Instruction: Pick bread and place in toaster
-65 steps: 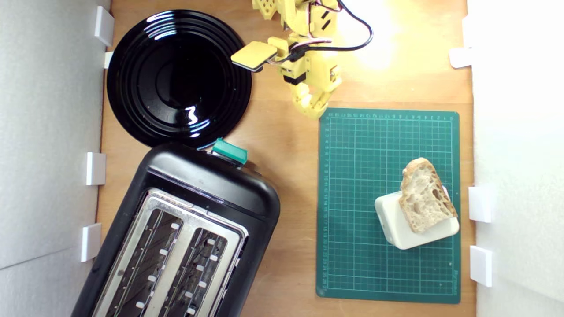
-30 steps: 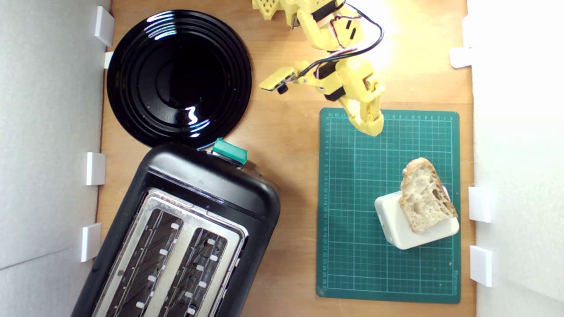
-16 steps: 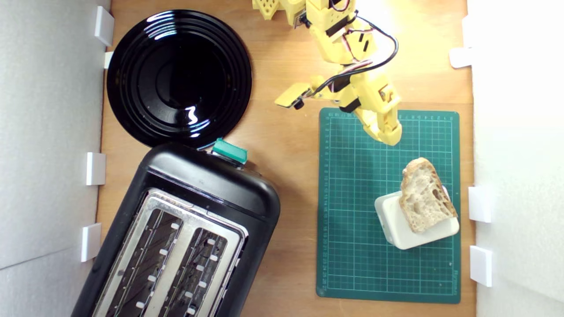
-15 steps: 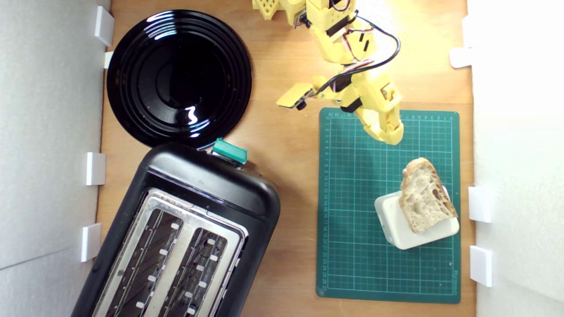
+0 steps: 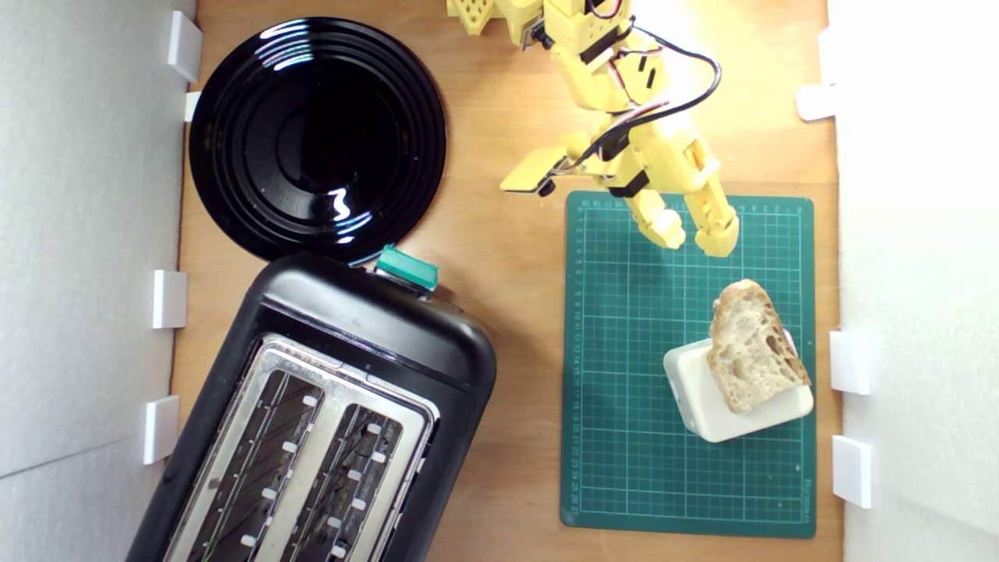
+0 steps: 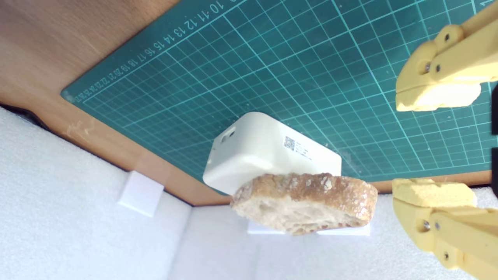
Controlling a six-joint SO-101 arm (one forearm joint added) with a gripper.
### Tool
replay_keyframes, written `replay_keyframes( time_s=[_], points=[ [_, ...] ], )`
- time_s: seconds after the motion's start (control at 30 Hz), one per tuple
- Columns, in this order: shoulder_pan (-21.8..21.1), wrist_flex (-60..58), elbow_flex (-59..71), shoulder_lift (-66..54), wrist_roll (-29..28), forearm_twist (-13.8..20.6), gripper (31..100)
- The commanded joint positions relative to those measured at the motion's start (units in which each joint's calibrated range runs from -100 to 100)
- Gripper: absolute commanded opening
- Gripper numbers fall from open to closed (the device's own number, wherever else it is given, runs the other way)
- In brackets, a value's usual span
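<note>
The bread (image 5: 755,349), a pale holey slice with brown crust, lies on a white rounded box (image 5: 706,403) on the green cutting mat (image 5: 624,351); the wrist view shows its crust edge (image 6: 307,200). My yellow gripper (image 5: 693,232) hovers over the mat's far end, short of the bread, open with nothing between its fingers (image 6: 432,97). The black toaster (image 5: 328,406) with silver top and teal lever knob (image 5: 407,268) sits at the exterior view's lower left, both slots empty.
A round black plate (image 5: 316,136) lies beyond the toaster at the exterior view's upper left. White foam walls (image 5: 86,234) with small white blocks (image 5: 849,361) border the wooden table on both sides.
The arm has swung from near the plate over onto the mat toward the bread. The gripper, shut half a second ago, has opened.
</note>
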Motion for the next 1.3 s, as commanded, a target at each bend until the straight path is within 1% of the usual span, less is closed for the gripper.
replay_keyframes(
  time_s=[0.0, 0.1, 0.23, 0.33, 0.5, 0.67, 0.73, 0.83, 0.93, 1.07, 1.27],
  points=[
    [-0.1, -2.4, -2.1, -0.4, -0.3, -0.1, 87.0],
    [-0.2, -2.5, -2.2, -0.4, -0.3, -0.2, 87.1],
    [0.0, -2.5, -2.5, -0.4, -4.8, -0.3, 87.5],
    [-0.3, -2.5, -2.5, -0.4, -5.8, -0.3, 87.0],
    [-0.6, -2.4, -5.2, 0.7, -6.2, -4.2, 87.4],
    [-0.6, -2.6, -8.5, 5.6, -5.8, -4.4, 87.6],
    [-0.6, -5.0, -9.6, 7.7, -6.0, -4.4, 87.6],
    [-0.6, -12.4, -9.6, 11.0, -6.1, -4.4, 87.6],
    [-0.6, -16.2, -10.2, 13.8, -5.7, -4.4, 87.6],
    [-0.3, -19.4, -10.4, 14.5, -5.7, -4.4, 87.6],
    [-0.2, -20.0, -12.3, 14.9, -5.8, -4.5, 87.6]
  ],
)
